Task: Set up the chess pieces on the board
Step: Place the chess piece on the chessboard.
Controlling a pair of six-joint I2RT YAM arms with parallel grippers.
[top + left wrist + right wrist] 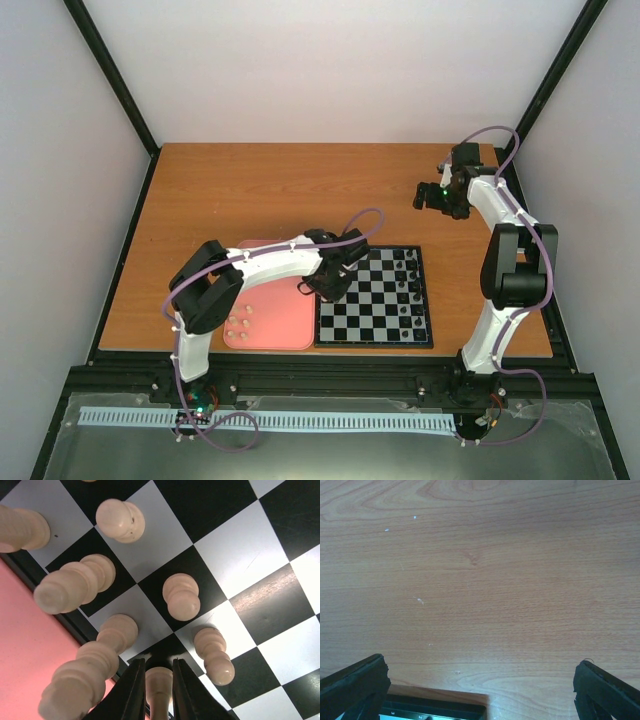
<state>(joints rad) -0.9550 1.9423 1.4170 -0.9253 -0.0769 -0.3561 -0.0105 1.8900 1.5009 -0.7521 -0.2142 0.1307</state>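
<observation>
L claw [159,680] is pinching one cream piece [159,690] between its two fingers, jaws pressed onto the stem. In the wrist view the piece runs lengthwise w/ the fingers, so its long axis is in line w/ the claw, roughly upright, base pointing at the board [240,545].

The relation that counts: the target square is right under the claw, not off to a side. It looks like a dark square in the board's outer rows on the tray side, just inside the black border. Can't tell if the base touches the board yet.

Cream pieces [182,597] already stand on neighbouring squares, close on both sides of the fingers, nearest ones at approx one square's spacing. So I'd judge the next move as a straight drop and release w/ little room to swing sideways; a wide spread of the jaws could knock a neighbour.

More cream ones wait on the pink tray [285,310], touching the board's L edge. Black pieces [408,270] sit along the R side.

L arm is the nearer one by far. R claw [432,197] is spread wide, holding nothing, over bare table [480,580] at the far R corner, well apart from the board.
</observation>
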